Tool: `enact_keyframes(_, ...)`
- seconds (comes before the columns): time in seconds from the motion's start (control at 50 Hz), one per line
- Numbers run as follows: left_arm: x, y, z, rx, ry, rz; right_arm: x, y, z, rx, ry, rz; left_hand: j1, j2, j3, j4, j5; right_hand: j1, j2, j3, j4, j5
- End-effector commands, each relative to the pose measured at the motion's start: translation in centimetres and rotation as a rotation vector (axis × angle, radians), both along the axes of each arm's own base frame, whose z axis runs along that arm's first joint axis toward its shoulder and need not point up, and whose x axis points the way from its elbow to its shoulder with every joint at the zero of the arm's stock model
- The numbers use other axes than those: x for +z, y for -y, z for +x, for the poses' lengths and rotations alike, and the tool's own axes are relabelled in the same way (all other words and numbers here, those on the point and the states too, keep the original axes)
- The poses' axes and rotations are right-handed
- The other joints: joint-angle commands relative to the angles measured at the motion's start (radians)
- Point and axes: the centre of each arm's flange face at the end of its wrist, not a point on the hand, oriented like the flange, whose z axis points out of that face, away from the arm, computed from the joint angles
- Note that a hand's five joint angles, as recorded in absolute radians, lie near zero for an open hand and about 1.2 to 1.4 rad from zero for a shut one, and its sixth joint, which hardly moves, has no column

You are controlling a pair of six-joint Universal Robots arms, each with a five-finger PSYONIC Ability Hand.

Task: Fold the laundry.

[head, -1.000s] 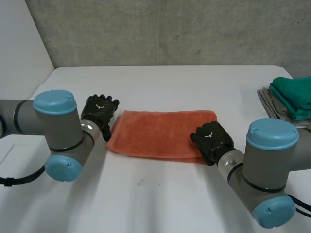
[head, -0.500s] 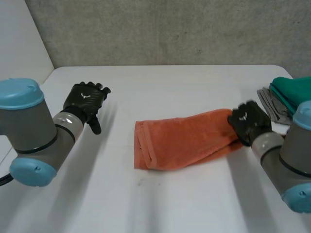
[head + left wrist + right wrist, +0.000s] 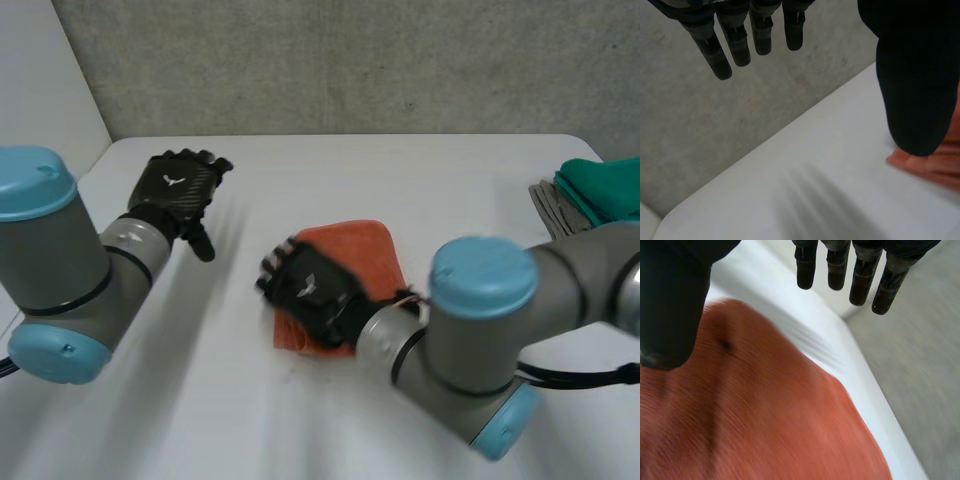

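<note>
Orange terry is the thing to watch, but taking the scene from the left: the left hand hangs above the white tabletop at about nine o'clock. It holds nothing, and its fingers are straight and slightly spread, with the thumb apart from them.

The orange towel lies from that hand at about four o'clock, near the middle of the tabletop. It is doubled into a compact block whose longer side seems to run from seven o'clock to one o'clock.

The right hand is plainly the nearer one. It sits over the towel's eight o'clock end with the cloth under its palm. Its fingers are straight and reach past the towel's edge, the thumb is held wide, and nothing is pinched (so any pressing or smoothing probably falls to this hand).

At three o'clock, well apart from the towel, a green cloth rests on a grey cloth.

By count there are two hands, one orange towel, and two cloths in the stack as far as can be told.
</note>
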Motion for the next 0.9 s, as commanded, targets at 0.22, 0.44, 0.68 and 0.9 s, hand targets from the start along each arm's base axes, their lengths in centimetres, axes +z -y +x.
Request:
enact_keyframes(0.22, -4.3, -5.0, -9.5, -0.278, -0.074, 0.146, 1.7, 7.7, -5.1, -0.477, 0.203, 0.551, 0.019, 0.016, 0.01, 0.015, -0.001, -0.086, -0.135, -0.134, -0.134, -0.141)
enact_keyframes(0.44, -7.3, -3.5, -9.2, -0.18, 0.033, 0.246, -0.1, 9.1, -4.5, -0.506, 0.155, 0.592, 0.058, 0.054, 0.048, 0.053, 0.037, -0.086, -0.135, -0.134, -0.134, -0.141)
enact_keyframes(0.68, -8.6, -3.5, -7.5, -0.165, 0.201, 0.256, -2.0, 9.4, -4.5, -0.527, 0.019, 0.469, 0.043, 0.04, 0.034, 0.038, 0.023, -0.086, -0.135, -0.134, -0.134, -0.141)
enact_keyframes(0.9, -4.9, -3.6, -8.2, -0.228, 0.134, 0.181, -0.6, 9.5, -5.9, -0.592, 0.042, 0.351, 0.034, 0.031, 0.025, 0.029, 0.014, -0.086, -0.135, -0.134, -0.134, -0.141)
